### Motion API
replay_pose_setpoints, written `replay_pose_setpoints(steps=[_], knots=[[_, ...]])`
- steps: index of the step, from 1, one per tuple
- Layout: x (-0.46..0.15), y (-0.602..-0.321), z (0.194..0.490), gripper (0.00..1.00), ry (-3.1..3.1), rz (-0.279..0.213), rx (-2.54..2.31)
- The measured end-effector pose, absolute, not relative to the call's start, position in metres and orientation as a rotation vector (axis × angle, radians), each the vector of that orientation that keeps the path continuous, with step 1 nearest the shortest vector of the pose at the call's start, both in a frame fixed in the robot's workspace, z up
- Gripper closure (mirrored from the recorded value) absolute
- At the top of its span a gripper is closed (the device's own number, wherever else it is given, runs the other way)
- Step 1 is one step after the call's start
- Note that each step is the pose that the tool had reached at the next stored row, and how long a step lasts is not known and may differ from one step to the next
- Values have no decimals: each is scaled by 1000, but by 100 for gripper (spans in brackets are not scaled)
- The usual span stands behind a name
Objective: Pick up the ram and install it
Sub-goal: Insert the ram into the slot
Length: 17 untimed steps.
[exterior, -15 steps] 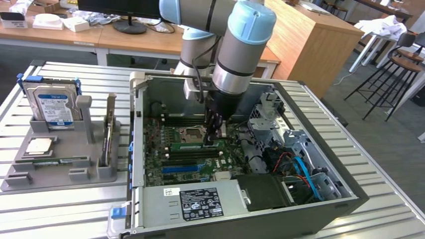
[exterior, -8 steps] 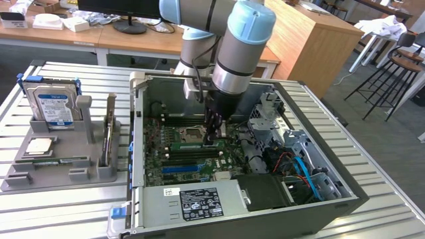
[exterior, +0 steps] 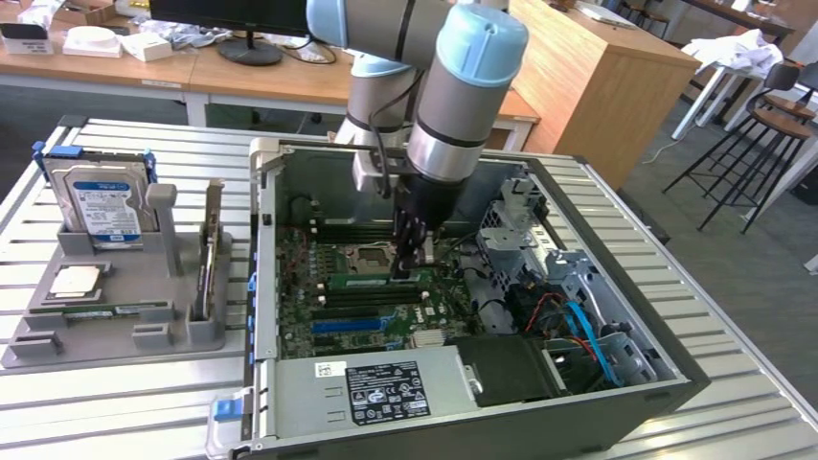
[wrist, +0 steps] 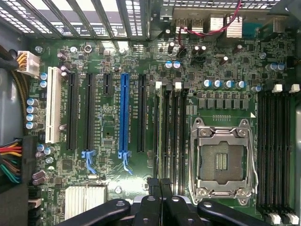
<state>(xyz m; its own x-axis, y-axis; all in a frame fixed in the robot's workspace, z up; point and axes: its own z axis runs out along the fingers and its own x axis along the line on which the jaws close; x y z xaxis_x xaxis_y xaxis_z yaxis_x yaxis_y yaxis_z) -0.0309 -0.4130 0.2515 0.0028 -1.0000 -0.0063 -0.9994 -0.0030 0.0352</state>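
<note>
Ram [exterior: 362, 281] — where does it lie? asks one.

Inside the open computer case [exterior: 639, 398], answers the other: a green stick running along the black memory slots [wrist: 165, 127], just beside the CPU socket [wrist: 221, 160].

And the gripper [exterior: 412, 270]?

Its fingers are drawn together, with the tips down at the stick's end toward the exterior view's right — whether they touch it cannot be told.

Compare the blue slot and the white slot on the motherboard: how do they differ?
The blue slot is slim with a latch at one end; the white slot is broader, with no latch. Blue lies nearer the CPU socket, white farther off. Both are empty and parallel.
</note>
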Motion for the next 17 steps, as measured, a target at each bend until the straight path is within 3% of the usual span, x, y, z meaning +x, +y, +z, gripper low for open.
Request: replay_pose_setpoints(steps=[17], knots=[[-31,-413,245,89,-2206,-42,2212]])
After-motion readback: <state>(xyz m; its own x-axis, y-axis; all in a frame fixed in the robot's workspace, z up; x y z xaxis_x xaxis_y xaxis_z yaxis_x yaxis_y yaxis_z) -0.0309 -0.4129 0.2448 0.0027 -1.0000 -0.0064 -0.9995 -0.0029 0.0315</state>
